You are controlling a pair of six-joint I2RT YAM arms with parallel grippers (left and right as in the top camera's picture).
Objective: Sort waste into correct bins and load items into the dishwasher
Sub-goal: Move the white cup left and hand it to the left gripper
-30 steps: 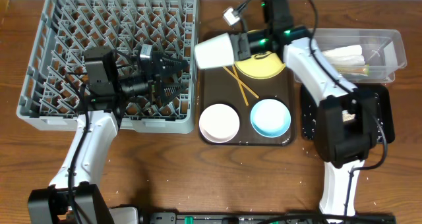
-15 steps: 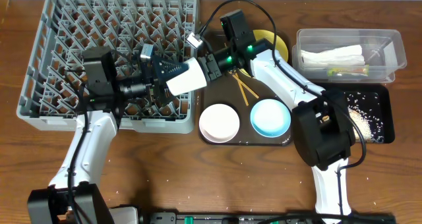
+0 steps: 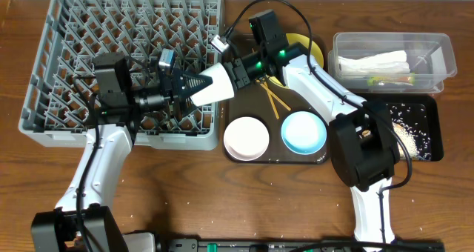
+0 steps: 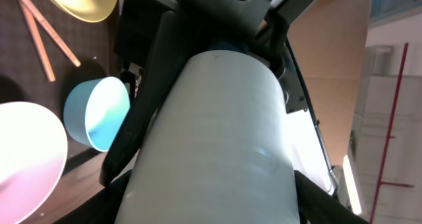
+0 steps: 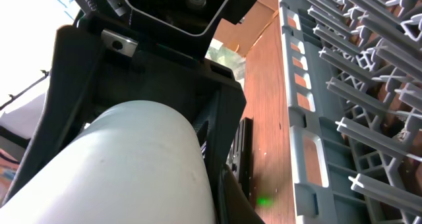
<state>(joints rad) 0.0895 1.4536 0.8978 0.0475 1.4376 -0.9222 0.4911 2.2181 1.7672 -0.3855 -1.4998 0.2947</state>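
Observation:
The small white cup [image 3: 216, 85] hangs on its side over the right edge of the grey dish rack [image 3: 67, 30]. My right gripper [image 3: 235, 73] is shut on its right end. My left gripper [image 3: 194, 85] is closed round its left end. The cup fills the left wrist view [image 4: 217, 138] between my left fingers [image 4: 211, 184]. It also fills the right wrist view [image 5: 132, 171] between my right fingers [image 5: 132, 151]. The yellow plate [image 3: 300, 48], chopsticks [image 3: 270, 96], white bowl [image 3: 246, 137] and light-blue bowl [image 3: 304, 131] lie on the brown tray [image 3: 326, 96].
The clear tub [image 3: 444, 59] at the back right holds the white napkin [image 3: 374, 61] and the wrapper [image 3: 389, 79]. The black tray [image 3: 433, 133] below it holds rice scraps [image 3: 407, 130]. The rack's pegs [image 5: 356, 118] stand close beside the cup.
My right arm swung left from the brown tray with the cup to the rack's edge. My left fingers, open before, have now closed round the cup's free end.

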